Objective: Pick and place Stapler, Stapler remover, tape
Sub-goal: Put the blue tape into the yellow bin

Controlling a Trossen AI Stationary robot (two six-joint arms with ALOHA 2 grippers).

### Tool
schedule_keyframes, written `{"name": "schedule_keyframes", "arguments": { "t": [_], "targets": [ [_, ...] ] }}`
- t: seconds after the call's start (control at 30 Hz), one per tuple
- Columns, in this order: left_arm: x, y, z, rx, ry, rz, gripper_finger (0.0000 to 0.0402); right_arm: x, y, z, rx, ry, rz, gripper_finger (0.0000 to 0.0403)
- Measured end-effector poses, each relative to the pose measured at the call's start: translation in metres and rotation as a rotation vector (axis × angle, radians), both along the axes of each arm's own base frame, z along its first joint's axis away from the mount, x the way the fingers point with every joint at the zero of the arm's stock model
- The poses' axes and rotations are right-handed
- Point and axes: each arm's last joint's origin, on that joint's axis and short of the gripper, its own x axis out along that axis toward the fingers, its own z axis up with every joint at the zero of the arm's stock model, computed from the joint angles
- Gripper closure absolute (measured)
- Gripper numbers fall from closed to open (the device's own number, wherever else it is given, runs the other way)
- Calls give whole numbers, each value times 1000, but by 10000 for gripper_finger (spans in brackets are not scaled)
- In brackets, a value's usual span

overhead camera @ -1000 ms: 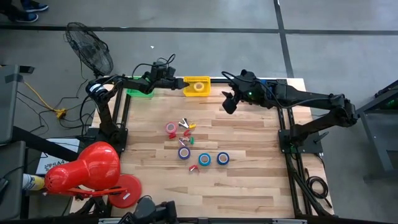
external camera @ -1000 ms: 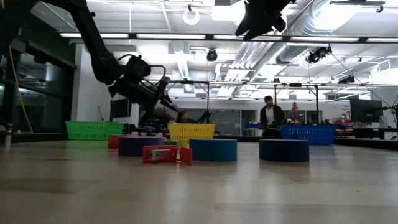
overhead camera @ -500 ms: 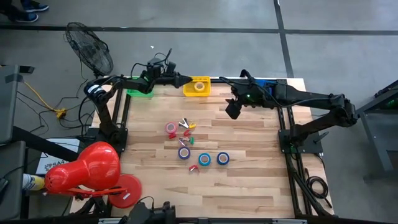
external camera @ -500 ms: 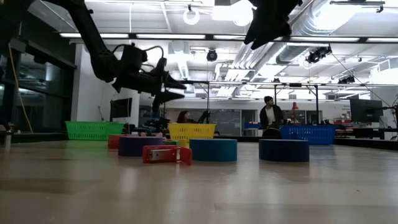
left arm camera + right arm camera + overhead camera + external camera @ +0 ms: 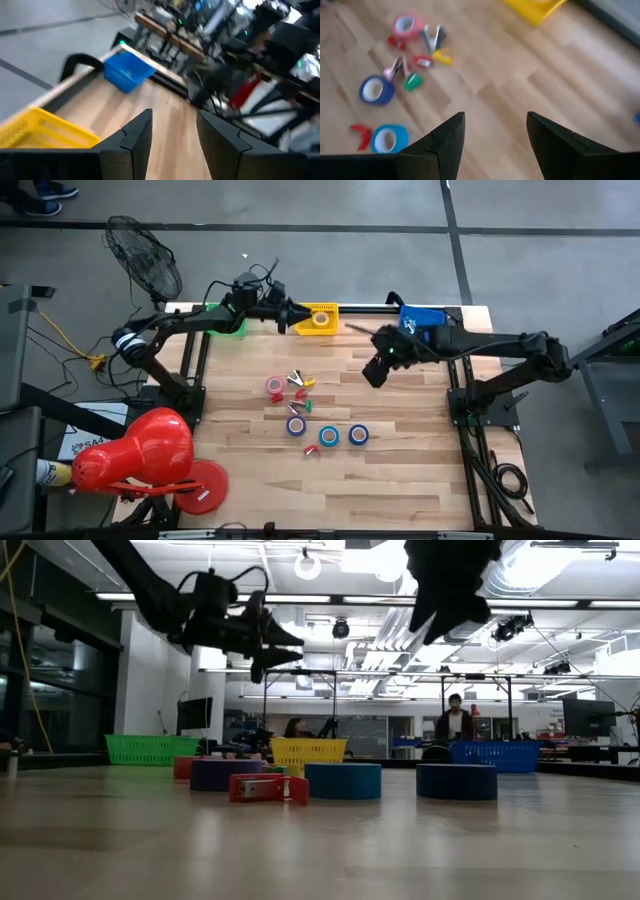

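**Right arm swings in toward the tape while the left lifts off the yellow basket**

Over the last second I see my right gripper (image 5: 374,370) leave the far edge of the table (image 5: 400,480) and come inward and down toward the middle. Its jaws are wide apart and hold nothing; its wrist camera now looks onto the tape rolls. My left gripper (image 5: 296,313) has risen and stretched along the far edge, hanging just beside the yellow basket (image 5: 318,318), jaws apart and empty.

One yellow roll (image 5: 320,320) already sits in that basket. Four rolls are left mid-table: pink (image 5: 275,386), purple-blue (image 5: 296,425), and two blue ones (image 5: 329,437) (image 5: 358,435) nearer the front edge. Small red, green and yellow pieces (image 5: 300,386) lie among them. I cannot pick out a stapler with any certainty.

I judge the right arm is starting its approach for the next roll; the left looks finished at the basket.
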Motion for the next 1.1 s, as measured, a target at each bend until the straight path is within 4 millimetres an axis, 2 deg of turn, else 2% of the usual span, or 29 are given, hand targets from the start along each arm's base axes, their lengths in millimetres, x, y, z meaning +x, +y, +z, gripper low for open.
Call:
{"name": "schedule_keyframes", "arguments": {
  "t": [0.3,0.5,0.63,0.87,1.1],
  "targets": [
    [7,-46,12,101,122,-89,250,1,41,-58,182,-1,128,198],
    [10,-70,7,137,238,-113,250,-3,69,-99,206,-110,216,198],
    [13,-84,4,157,291,-145,250,-10,84,-118,242,-177,239,198],
    [21,-105,0,189,338,-190,250,-19,106,-127,128,-192,323,198],
    [24,-113,-1,202,341,-200,250,-19,113,-130,17,-187,309,198]
  ]
}}
